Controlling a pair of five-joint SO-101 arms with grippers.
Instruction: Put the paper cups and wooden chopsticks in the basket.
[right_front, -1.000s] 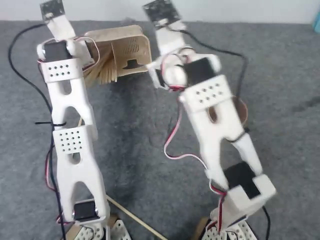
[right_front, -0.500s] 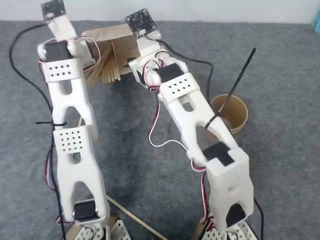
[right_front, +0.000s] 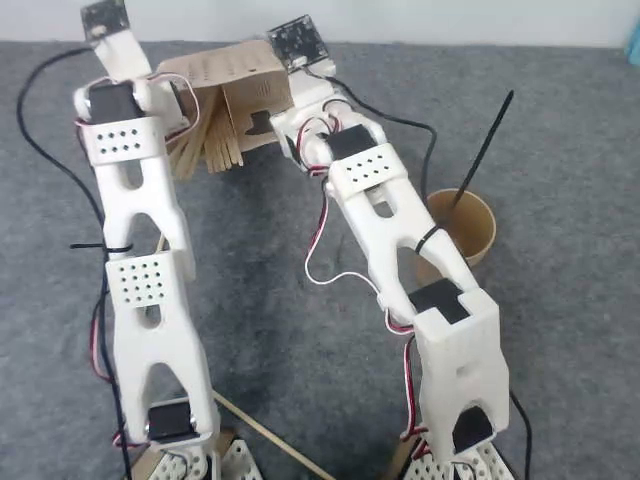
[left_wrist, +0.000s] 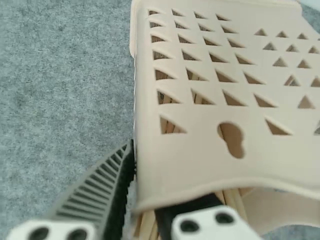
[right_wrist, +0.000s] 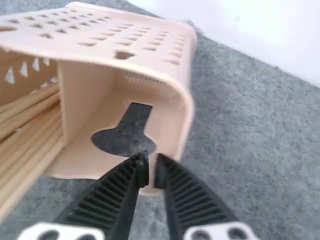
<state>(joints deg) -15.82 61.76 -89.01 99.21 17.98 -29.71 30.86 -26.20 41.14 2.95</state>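
Left gripper (left_wrist: 145, 195): closed on the perforated side wall of the basket (left_wrist: 225, 100), which lies tipped on its side.
Right gripper (right_wrist: 150, 165): jaws drawn almost together with a thin slit between, tips touching the lower rim of the basket's end wall.
Wooden chopsticks (right_wrist: 25, 130): a bundle inside the basket, just beyond my left gripper, ends spilling out.
Paper cup (right_front: 478, 235): upright on the grey tabletop (right_front: 560, 150), well behind my right gripper, beside that forearm.
Loose chopstick (right_front: 265, 432): far behind both grippers, by my bases.
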